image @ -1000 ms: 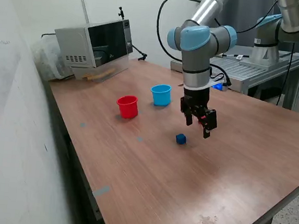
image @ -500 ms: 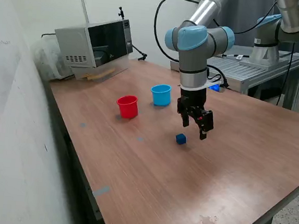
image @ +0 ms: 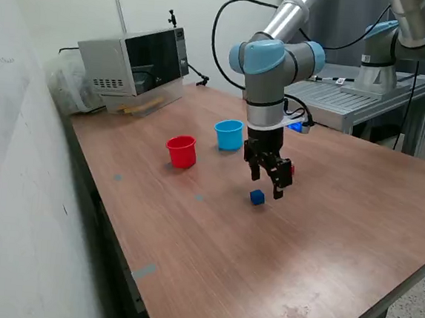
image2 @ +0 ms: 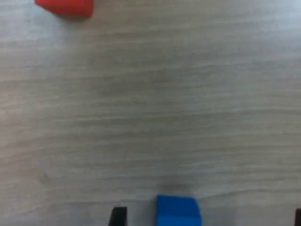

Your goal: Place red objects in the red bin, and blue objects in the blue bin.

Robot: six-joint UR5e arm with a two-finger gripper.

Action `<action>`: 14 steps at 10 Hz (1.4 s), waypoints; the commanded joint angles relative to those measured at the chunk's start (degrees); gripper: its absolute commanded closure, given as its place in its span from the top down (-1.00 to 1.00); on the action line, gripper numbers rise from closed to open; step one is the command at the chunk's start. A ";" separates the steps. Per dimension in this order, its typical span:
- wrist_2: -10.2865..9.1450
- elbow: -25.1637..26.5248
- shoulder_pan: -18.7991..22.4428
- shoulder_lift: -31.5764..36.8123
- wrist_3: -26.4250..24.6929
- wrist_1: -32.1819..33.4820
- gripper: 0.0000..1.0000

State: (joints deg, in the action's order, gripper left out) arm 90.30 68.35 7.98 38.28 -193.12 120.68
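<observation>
Black and empty, the gripper (image: 273,185) is hanging just above the wooden table (image: 325,236) with its fingers spread apart, pinching nothing. The wrist view bears this out: one dark fingertip is showing at the frame's edge to one side of the blue cube (image2: 178,213), and a sliver of the other is showing far off at the opposite corner.

That blue cube (image: 257,197) is lying on the bare wood almost directly under the claw, apart from it and not yet between the fingers. A red cube (image2: 64,6) is sitting on the table a little farther out; in the exterior view it is peeking out as a small red spot (image: 292,169) just behind the gripper. Well apart from both, toward the exterior view's left, the blue bin (image: 229,134) and the red bin (image: 181,151) are standing upright side by side.

As a judgement, sorting is still under way: these two cubes are waiting on the table, and the blue one looks like the next to be picked. Whether anything is already lying inside either cup cannot be told.

The wrist view is giving the cube's alignment with the fingers; the exterior view alone is showing the bins and the height of the claw.
</observation>
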 commanded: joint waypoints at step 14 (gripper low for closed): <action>1.98 -2.17 -0.86 -2.50 0.46 0.00 1.00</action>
State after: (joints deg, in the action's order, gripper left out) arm 92.34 66.03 6.90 35.73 -192.64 120.85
